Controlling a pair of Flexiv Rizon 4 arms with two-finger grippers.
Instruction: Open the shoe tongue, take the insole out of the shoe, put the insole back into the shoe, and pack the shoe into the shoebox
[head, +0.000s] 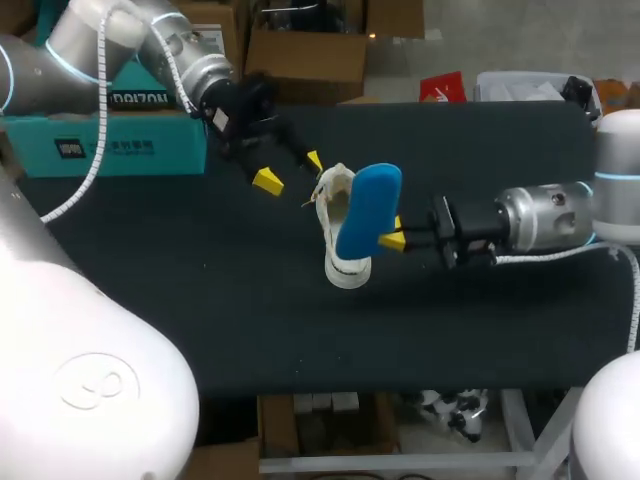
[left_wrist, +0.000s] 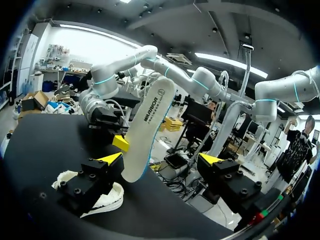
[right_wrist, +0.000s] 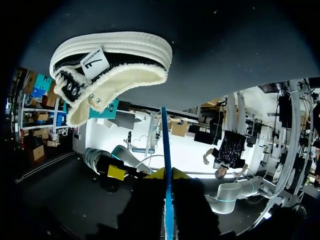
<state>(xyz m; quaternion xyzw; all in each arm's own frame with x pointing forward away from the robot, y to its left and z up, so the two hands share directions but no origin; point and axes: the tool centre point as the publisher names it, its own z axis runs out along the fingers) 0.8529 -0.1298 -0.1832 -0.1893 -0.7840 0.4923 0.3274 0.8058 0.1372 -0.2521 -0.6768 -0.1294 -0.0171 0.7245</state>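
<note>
Over on the left, the teal shoebox (head: 100, 150) sits at the far edge of the table (head: 200, 300), well apart from the shoe, so I'd say packing is a long way off. The bigger worry is nearer the middle. The left gripper (head: 291, 170) hangs just beside the white shoe (head: 340, 262) with its fingers spread wide and nothing in them, so nothing pins the shoe down. If the insole gets pushed back in like this, I'd bet the shoe just skids or tips on the dark tabletop.

From the left wrist view, those open fingers also sit pretty close to the blue insole (head: 368, 205), so a bump there could knock it askew. The right gripper (head: 394, 232) is clamped on the insole toward its lower end, holding it upright over the shoe. A pinch that far from the middle could let it swivel or slip. I can't tell whether the insole's low end touches the shoe.

Poses: the left arm (head: 150, 45) comes in from the far left corner, angled down toward the shoe. The right arm (head: 545, 215) reaches in from the right, roughly level.
</note>
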